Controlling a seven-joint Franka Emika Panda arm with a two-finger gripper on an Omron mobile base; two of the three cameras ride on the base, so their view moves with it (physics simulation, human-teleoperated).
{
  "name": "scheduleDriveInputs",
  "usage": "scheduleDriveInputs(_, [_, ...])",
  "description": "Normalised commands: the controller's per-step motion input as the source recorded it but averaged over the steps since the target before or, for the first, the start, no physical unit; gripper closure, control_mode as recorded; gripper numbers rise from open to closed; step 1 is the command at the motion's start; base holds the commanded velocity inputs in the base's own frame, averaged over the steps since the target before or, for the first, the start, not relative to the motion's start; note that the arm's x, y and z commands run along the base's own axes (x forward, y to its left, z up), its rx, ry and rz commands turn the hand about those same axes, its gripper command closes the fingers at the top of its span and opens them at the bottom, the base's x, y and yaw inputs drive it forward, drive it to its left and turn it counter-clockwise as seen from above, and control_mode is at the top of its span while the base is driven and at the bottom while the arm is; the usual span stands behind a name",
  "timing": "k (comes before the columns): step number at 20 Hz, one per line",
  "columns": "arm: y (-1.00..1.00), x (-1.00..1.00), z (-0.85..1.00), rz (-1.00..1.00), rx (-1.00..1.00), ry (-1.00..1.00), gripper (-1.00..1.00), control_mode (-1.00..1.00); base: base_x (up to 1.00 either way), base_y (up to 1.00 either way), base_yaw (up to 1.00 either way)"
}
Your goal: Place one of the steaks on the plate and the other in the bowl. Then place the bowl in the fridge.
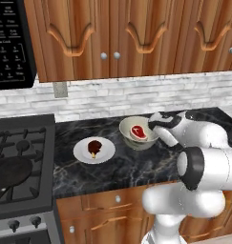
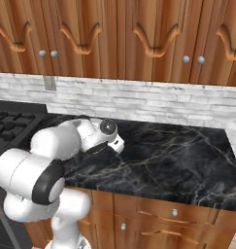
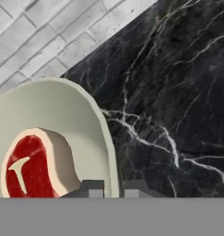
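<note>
With the red steak (image 1: 138, 132) lying in the bowl (image 1: 127, 125) near the worktop's (image 1: 117, 167) back edge, the bowl's right rim is clamped by the gripper (image 3: 113, 188), one finger inside, one outside; the dark steak (image 1: 94, 146) is seen on the plate (image 1: 84, 155).

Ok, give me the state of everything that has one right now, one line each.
Bowl: upright on the counter, red steak inside.
Red steak: lying in the bowl.
Dark steak: lying on the plate.
Plate: flat on the counter, beside the bowl, apart from it.
End effector: shut on the bowl's rim.
Cabinet doors: closed.
</note>
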Motion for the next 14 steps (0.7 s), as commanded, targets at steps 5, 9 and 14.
scheduleDriveInputs(5, [0.0, -0.84, 1.0, 0.06, 0.0, 0.0, 1.0, -1.0, 0.0, 0.0, 0.0])
scheduleDriveInputs(9, [-0.2, -0.87, 1.0, 0.02, -0.01, 0.11, 1.0, -1.0, 0.0, 0.0, 0.0])
scheduleDriveInputs(14, [-0.04, -1.0, 0.68, 0.06, -0.08, 0.05, 1.0, -1.0, 0.0, 0.0, 0.0])
